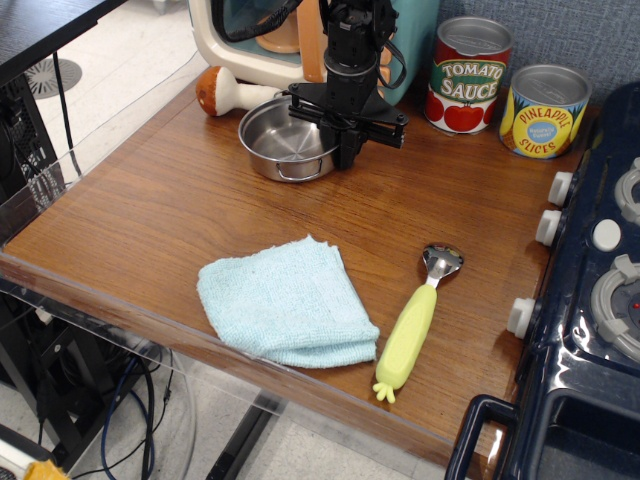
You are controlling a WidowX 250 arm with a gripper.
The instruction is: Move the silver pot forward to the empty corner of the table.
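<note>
The silver pot (284, 140) is a shallow shiny steel pot at the back of the brown table, left of centre, and it looks slightly tilted. My black gripper (343, 146) comes down from above and is shut on the pot's right rim. The bare front-left corner of the table (70, 235) lies left of the folded cloth, edged with clear plastic.
A light-blue folded cloth (286, 300) lies at the front centre. A spoon with a yellow handle (412, 331) lies to its right. A tomato sauce can (470, 75) and a pineapple can (543, 111) stand at the back right. A wooden pestle-like object (224, 92) and a toy appliance sit behind the pot. A dark blue toy stove (590, 300) fills the right side.
</note>
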